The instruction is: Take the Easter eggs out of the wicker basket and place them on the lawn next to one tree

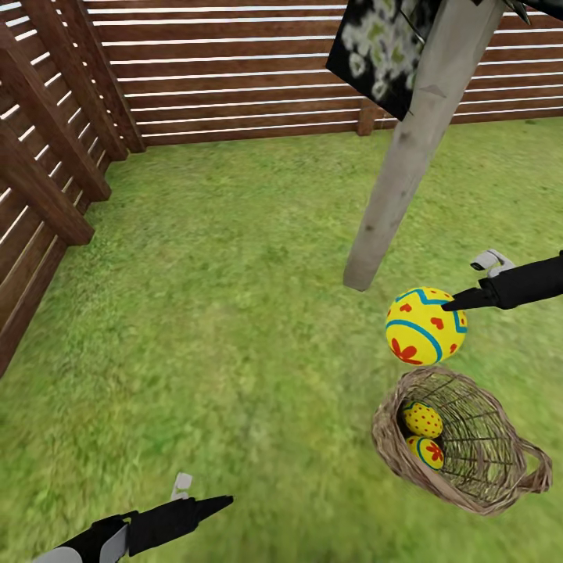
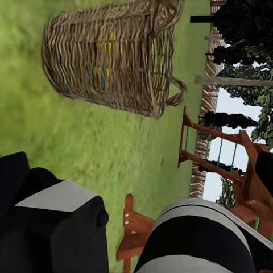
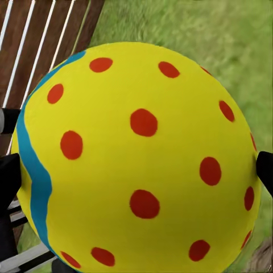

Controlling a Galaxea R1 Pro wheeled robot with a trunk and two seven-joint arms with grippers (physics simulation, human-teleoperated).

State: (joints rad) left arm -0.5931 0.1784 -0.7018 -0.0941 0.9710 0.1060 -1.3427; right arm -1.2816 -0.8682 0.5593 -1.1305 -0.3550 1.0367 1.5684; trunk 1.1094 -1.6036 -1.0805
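Note:
My right gripper [image 1: 449, 306] is shut on one Easter egg [image 1: 425, 327], yellow with a blue zigzag and red spots, held above the lawn [image 1: 219, 313] close to the foot of the tree [image 1: 395, 180]. In the right wrist view this egg [image 3: 139, 153] sits between the two fingers [image 3: 8, 176]. The wicker basket [image 1: 489, 461] stands upright on the grass just nearer to me, with two more eggs [image 1: 423, 420] [image 1: 428, 452] inside. My left gripper [image 1: 205, 500] hovers open and low at the front left, facing the basket [image 2: 114, 54].
A brown slatted fence [image 1: 234, 78] runs along the back and down the left side [image 1: 39, 195]. Dark speckled foliage [image 1: 375, 47] hangs by the trunk. A wooden play frame [image 2: 227, 165] stands beyond the basket. Open grass lies between my arms.

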